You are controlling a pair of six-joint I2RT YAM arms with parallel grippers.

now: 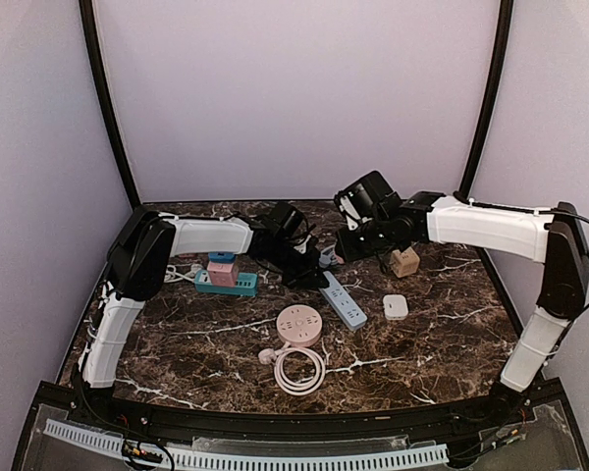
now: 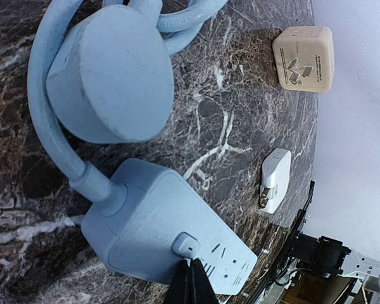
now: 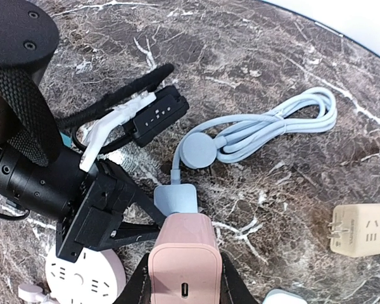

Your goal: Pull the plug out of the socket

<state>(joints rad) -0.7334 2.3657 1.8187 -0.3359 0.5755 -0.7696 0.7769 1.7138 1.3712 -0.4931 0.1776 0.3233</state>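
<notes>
Currently right gripper [image 3: 185, 286] clamps pink adapter [image 3: 182, 250]; left gripper [image 2: 190, 286], closed on nothing, pins blue power strip [image 2: 149, 221]. Skewed pulling could drag the strip free.

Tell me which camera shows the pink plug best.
Right wrist: the plug fills the bottom centre, held by the right gripper, its port facing the camera. In top external it is too small and crowded to make out. Left wrist does not show it.
</notes>
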